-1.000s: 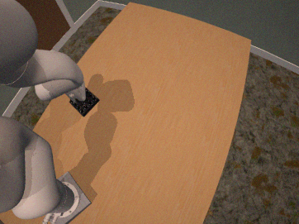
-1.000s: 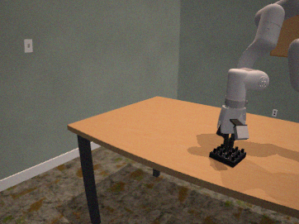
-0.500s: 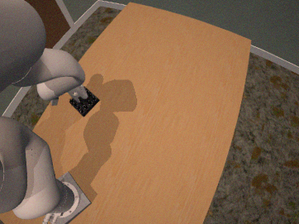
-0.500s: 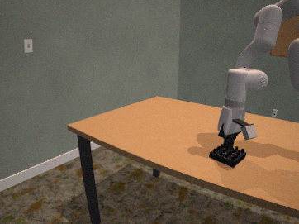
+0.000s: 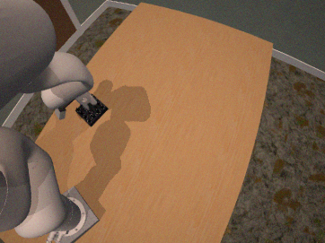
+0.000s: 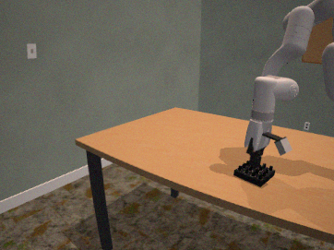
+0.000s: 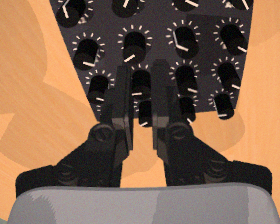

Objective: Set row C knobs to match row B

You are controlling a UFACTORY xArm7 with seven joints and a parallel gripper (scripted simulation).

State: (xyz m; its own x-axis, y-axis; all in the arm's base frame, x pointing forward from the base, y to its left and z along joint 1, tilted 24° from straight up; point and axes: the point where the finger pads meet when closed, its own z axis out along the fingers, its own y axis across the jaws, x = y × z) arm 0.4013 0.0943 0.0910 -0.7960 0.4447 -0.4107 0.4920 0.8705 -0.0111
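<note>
Black knob box (image 5: pixel 92 119) (image 6: pixel 261 182) (image 7: pixel 109 31) on the wooden bench (image 5: pixel 197 99) (image 6: pixel 157 139) (image 7: pixel 260 145), the arm's hand (image 5: pixel 93 105) (image 6: pixel 254 160) (image 7: pixel 141 83) pointing down among its knobs, fingers a narrow gap apart, whether grasping a knob I cannot tell, white lines pointing various ways.
</note>
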